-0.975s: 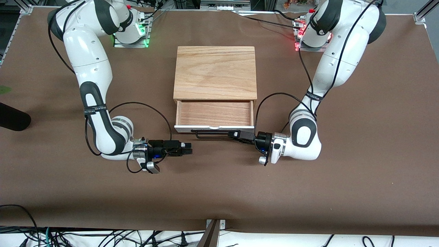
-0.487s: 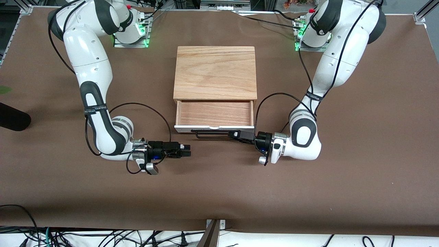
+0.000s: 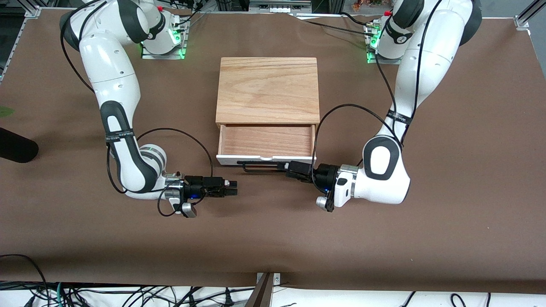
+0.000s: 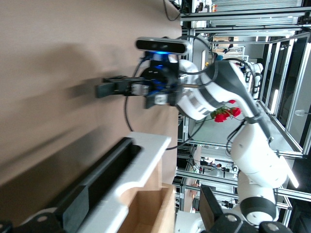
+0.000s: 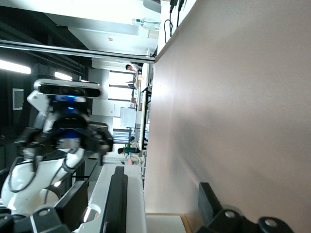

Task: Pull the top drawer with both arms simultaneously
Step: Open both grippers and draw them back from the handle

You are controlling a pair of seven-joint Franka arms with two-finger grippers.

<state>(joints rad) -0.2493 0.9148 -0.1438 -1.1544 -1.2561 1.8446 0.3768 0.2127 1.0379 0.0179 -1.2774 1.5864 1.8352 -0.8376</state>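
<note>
Symmetry is what this step needs, and I don't have it. The left tool (image 3: 291, 169) sits at the black wire handle (image 3: 260, 167), at the end toward the left arm. In the left wrist view its fingers (image 4: 221, 216) are spread, with the handle bar (image 4: 97, 179) running between them close against one finger. I see no pinch on the bar.

The right tool (image 3: 232, 188) is also spread, judging from its own wrist view. It sits low over the counter (image 3: 426, 238), nearer the front camera than the drawer's corner at the right arm's end, and clear of the handle.

To do this well, I judge the right tool should come onto the handle at its own end, matching the left tool's height. Both should close on the wire before any load goes on. The pull should then be straight toward the front camera and equal on both arms, since an uneven pull would likely skew the drawer in its slot.

The top drawer (image 3: 266, 140) stands mid-counter under the cabinet's oak lid (image 3: 268, 89) and is already well out. Its light wood tray shows bare. The white face panel (image 3: 226, 160) has a small notch (image 3: 266, 158) in its upper edge. The handle is long and thin and stands just off the panel.
</note>
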